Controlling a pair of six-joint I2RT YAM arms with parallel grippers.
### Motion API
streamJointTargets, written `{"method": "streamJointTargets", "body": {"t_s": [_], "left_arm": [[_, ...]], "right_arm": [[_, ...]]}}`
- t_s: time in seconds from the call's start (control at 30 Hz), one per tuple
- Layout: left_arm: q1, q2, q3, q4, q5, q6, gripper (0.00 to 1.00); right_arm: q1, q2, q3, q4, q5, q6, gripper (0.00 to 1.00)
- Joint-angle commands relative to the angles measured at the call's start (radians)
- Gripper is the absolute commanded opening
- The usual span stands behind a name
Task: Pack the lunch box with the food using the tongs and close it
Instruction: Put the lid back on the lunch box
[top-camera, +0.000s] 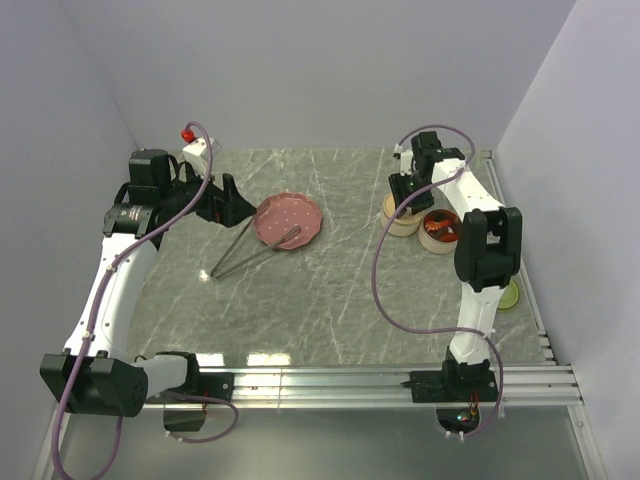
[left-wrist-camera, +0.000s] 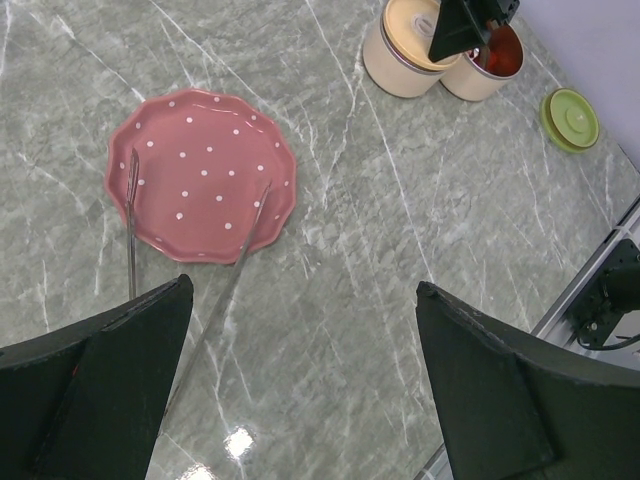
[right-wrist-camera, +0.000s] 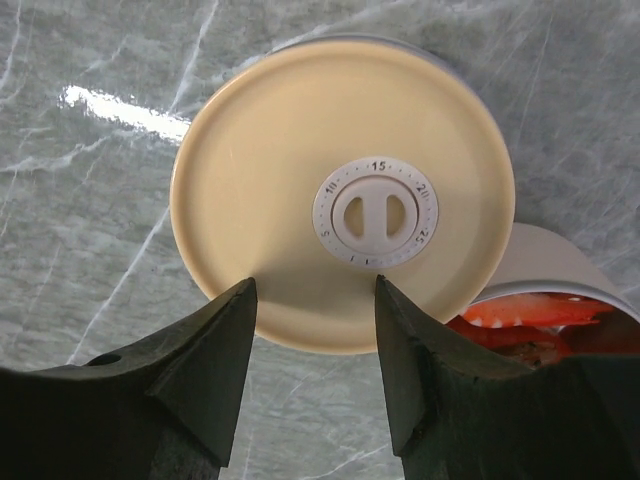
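**Closing stage: right pincer over the lidded tier**

The pink plate (left-wrist-camera: 200, 170) is bare. The tongs (left-wrist-camera: 131, 230) lie on the desk (left-wrist-camera: 400, 250) with their tips across the plate, near the left pincer (left-wrist-camera: 303, 290), which is spread wide and holds nothing. Red-orange food (right-wrist-camera: 535, 312) sits in the open tier (right-wrist-camera: 540, 260), just beside the cream-lidded tier (right-wrist-camera: 300, 150). The right pincer (right-wrist-camera: 315, 290) hovers over that lid, part spread, pinching nothing. Judgement: packing looks done and closing is in hand. The next move calls for a squared descent and an even grip. The green lid (left-wrist-camera: 570, 118) lies well apart.

The tongs (left-wrist-camera: 246, 243) lie with both tips on the pink dotted plate (left-wrist-camera: 200, 130); 2 cream containers (left-wrist-camera: 400, 45) stand well apart from them.
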Motion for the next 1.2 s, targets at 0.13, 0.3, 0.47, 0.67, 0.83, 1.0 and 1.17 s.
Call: {"method": "streamJointTargets", "body": {"t_s": [0.13, 0.3, 0.47, 0.67, 0.83, 1.0, 1.17], "left_arm": [[0.005, -0.017, 0.028, 0.007, 0.018, 0.041, 0.99], [0.005, -0.014, 0.020, 0.014, 0.025, 0.038, 0.99], [0.005, -0.014, 0.014, 0.020, 0.027, 0.037, 0.99], [0.005, -0.014, 0.009, 0.023, 0.022, 0.040, 0.99], [0.005, -0.008, 0.011, 0.025, 0.019, 0.043, 0.99], [0.005, -0.008, 0.014, 0.030, 0.027, 0.040, 0.99], [0.005, -0.013, 0.015, 0.030, 0.035, 0.038, 0.99]], "right_arm": [[0.005, 0.056, -0.020, 0.044, 0.044, -0.003, 0.57], [0.007, 0.073, -0.030, 0.054, 0.071, -0.009, 0.57], [0.005, 0.073, -0.061, 0.074, 0.095, -0.016, 0.57], [0.010, 0.074, -0.121, 0.107, 0.115, -0.030, 0.57], [0.017, 0.059, -0.139, 0.126, 0.137, -0.033, 0.57], [0.019, 0.010, -0.054, 0.069, 0.088, -0.023, 0.58], [0.019, -0.019, 0.043, -0.014, 0.031, -0.015, 0.58]]}}
